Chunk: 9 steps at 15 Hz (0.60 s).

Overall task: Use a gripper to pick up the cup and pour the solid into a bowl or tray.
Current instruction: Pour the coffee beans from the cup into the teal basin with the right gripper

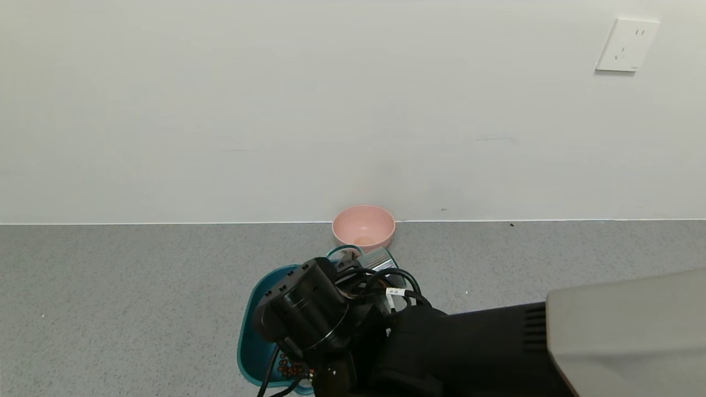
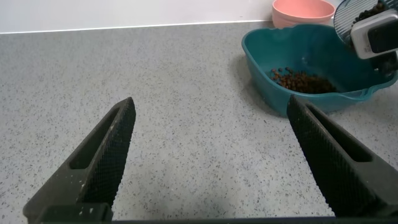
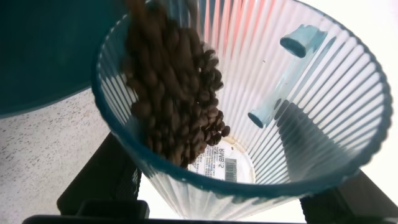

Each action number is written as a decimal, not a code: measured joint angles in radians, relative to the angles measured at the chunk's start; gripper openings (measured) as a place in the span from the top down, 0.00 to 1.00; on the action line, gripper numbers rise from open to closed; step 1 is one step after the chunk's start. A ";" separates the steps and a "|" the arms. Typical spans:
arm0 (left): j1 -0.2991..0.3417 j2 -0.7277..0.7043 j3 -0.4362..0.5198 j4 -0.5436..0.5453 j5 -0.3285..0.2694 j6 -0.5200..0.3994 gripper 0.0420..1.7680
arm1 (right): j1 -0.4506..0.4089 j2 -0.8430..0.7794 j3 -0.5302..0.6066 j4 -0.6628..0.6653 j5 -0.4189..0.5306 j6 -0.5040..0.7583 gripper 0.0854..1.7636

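Note:
My right gripper (image 3: pixel 230 202) is shut on the cup (image 3: pixel 298 112), with a black finger (image 3: pixel 102 180) on each side of its ribbed wall. The cup is tipped over the teal tub (image 3: pixel 43 56), and the brown beans (image 3: pixel 174 93) slide towards its rim. In the head view the right wrist (image 1: pixel 303 309) hangs over the tub (image 1: pixel 251 325), the cup (image 1: pixel 379 257) shows just beyond it, and beans (image 1: pixel 288 365) lie in the tub. My left gripper (image 2: pixel 221 162) is open and empty well above the counter, left of the tub (image 2: pixel 292 62), which holds beans (image 2: pixel 301 81).
A round pink bowl (image 1: pixel 364 226) stands against the wall just behind the tub and also shows in the left wrist view (image 2: pixel 301 11). Grey speckled counter (image 1: pixel 110 303) spreads to both sides. A white wall with a socket (image 1: pixel 627 45) rises behind it.

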 joint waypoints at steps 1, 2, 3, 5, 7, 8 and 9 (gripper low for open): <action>0.000 0.000 0.000 0.000 0.000 0.000 0.01 | 0.000 0.000 0.000 0.000 0.000 0.000 0.23; 0.000 0.000 0.000 0.000 0.000 0.000 0.01 | 0.000 0.000 0.000 0.001 0.000 0.000 0.23; 0.000 0.000 0.000 0.000 0.000 0.000 0.01 | 0.000 0.000 -0.001 0.001 0.000 0.000 0.23; 0.000 0.000 0.000 0.000 0.000 0.000 0.01 | 0.000 -0.001 -0.001 -0.001 0.000 0.001 0.23; 0.000 0.000 0.000 0.000 0.000 0.000 0.01 | -0.001 -0.001 -0.001 -0.001 0.000 0.002 0.23; 0.000 0.000 0.000 0.000 0.000 0.000 0.01 | -0.001 -0.002 0.000 -0.001 0.000 0.002 0.23; 0.000 0.000 0.000 0.000 0.000 0.000 0.01 | -0.001 -0.003 0.001 -0.001 0.000 0.003 0.23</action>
